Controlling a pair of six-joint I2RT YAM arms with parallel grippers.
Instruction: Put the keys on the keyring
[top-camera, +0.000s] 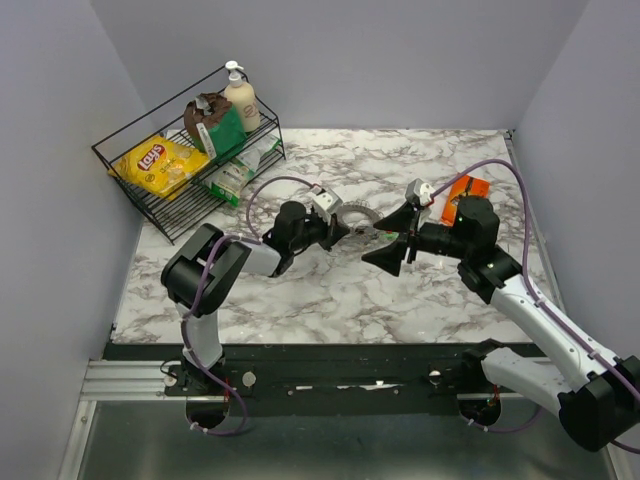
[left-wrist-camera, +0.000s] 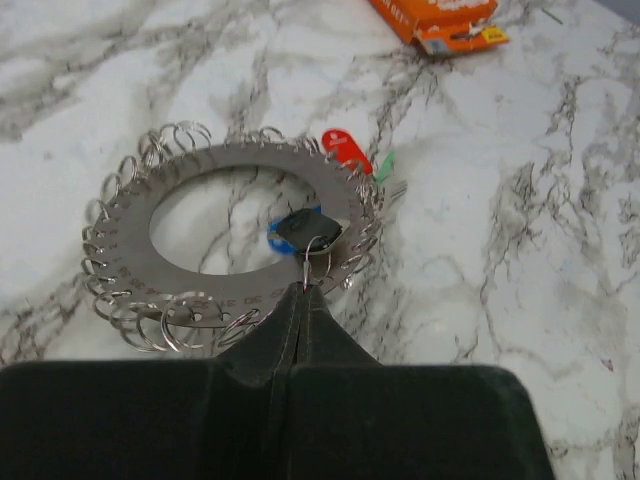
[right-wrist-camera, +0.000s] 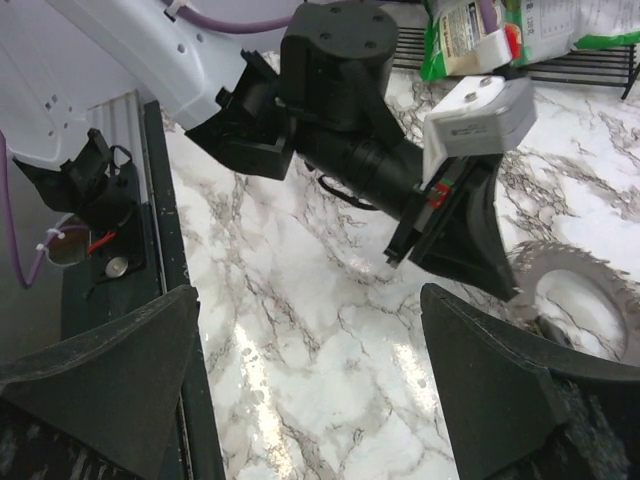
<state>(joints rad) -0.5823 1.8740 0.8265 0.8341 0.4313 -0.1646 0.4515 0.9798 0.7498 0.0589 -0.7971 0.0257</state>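
Note:
The keyring (left-wrist-camera: 225, 170) is a flat grey disc with an open centre and many small wire loops round its rim. Its near side is lifted off the marble. The black key (left-wrist-camera: 306, 228) rests on its near-right rim, and the blue key (left-wrist-camera: 273, 239) peeks out beneath it. The red key (left-wrist-camera: 345, 148) lies at the far-right rim. My left gripper (left-wrist-camera: 303, 287) is shut, pinching a small wire loop at the rim by the black key. My right gripper (right-wrist-camera: 308, 320) is open and empty, just right of the keyring (top-camera: 362, 217) in the top view.
An orange box (top-camera: 464, 194) lies behind my right arm. A black wire rack (top-camera: 190, 165) at the back left holds a Lay's bag, other packets and a pump bottle. A small green piece (left-wrist-camera: 385, 165) lies beside the red key.

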